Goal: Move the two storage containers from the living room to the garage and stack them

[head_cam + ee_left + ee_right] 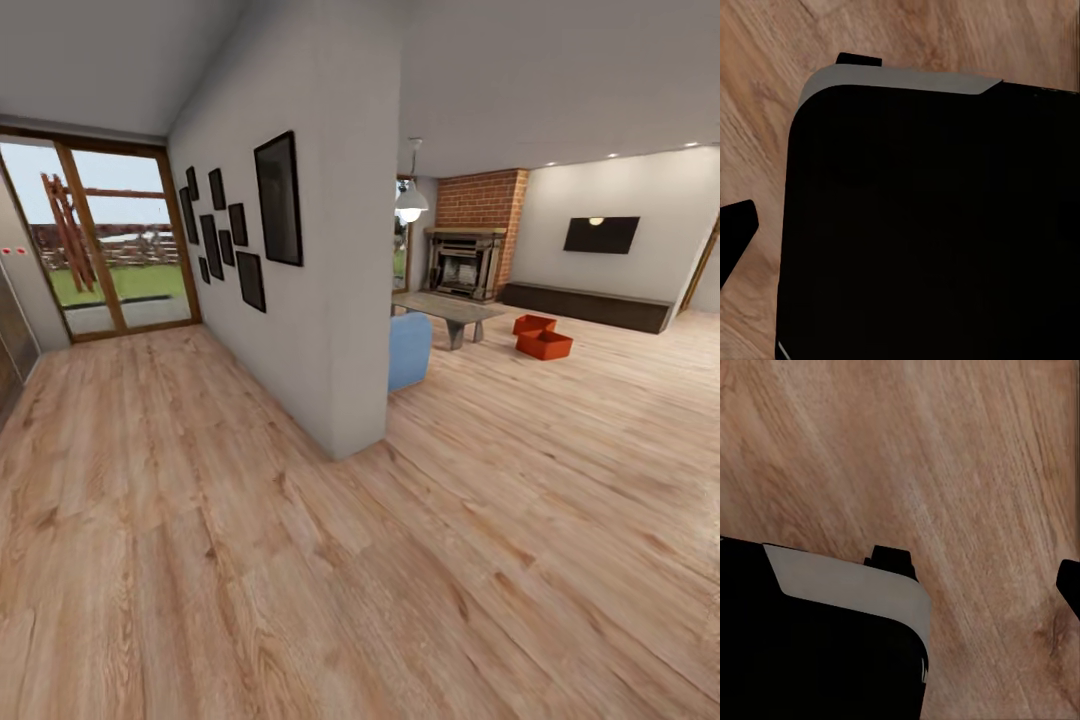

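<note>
Currently two storage containers were in sight, both orange-red, open-topped and shallow: the nearer container (pixel 545 345) and the farther container (pixel 533 324) sat touching or nearly so on the plank floor (pixel 300 560) of the living room, just beside the grey table (pixel 447 308) and in front of the brick fireplace (pixel 466 260). Ribbing on their walls was too small to make out from that range. One blue sofa (pixel 409 350) end poked out past the dividing wall (pixel 320 280), which carried nine dark picture frames (pixel 279 199). One pendant lamp (pixel 411 203), one wall TV (pixel 600 235) and one set of glazed patio doors (pixel 110 240) were also counted. Left wrist view showed the left gripper (pixel 791 142) with two dark fingertips (pixel 859 60) well apart, nothing between them, over a black, grey-edged robot body panel (pixel 930 225) and plank flooring. Right wrist view showed the right gripper (pixel 979 570), fingertips (pixel 889 558) likewise spread, empty, above bare planks next to the same kind of panel (pixel 817 652). Both containers were well away from either gripper.
</note>
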Robot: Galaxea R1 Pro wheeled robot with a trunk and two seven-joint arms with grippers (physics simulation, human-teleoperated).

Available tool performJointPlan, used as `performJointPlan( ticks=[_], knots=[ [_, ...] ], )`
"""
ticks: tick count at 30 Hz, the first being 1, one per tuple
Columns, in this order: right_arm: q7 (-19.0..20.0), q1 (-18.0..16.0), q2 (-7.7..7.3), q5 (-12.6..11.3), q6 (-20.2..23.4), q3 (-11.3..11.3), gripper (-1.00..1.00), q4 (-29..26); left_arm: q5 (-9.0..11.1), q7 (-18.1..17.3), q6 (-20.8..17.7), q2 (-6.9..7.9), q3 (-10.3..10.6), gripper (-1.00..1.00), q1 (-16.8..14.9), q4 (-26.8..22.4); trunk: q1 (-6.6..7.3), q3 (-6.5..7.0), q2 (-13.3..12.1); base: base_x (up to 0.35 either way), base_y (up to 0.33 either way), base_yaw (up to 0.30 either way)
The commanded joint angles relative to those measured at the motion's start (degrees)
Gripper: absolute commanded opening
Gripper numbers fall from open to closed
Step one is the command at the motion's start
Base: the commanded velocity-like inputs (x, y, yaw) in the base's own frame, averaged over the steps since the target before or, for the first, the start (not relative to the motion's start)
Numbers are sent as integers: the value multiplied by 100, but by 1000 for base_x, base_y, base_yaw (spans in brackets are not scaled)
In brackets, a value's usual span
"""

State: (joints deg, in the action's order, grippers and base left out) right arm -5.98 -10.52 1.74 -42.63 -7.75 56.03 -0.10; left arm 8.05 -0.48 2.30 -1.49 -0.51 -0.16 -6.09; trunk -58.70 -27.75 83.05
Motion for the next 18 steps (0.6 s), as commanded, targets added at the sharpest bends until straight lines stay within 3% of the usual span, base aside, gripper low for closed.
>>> performJointPlan(
  ticks=[1,11,18],
  knots=[
    [-18,-3,2,-43,-11,48,100,1,48,-5,16,-1,-2,100,-2,2,-3,-6,3,322,0,-243],
    [-18,-3,2,-45,-10,46,100,1,48,-5,24,-1,-10,100,-2,2,-3,-6,3,322,0,-231],
    [-18,-3,11,-52,-8,46,100,1,48,-5,25,5,-19,100,-2,2,-3,-6,3,322,0,-28]
  ],
)
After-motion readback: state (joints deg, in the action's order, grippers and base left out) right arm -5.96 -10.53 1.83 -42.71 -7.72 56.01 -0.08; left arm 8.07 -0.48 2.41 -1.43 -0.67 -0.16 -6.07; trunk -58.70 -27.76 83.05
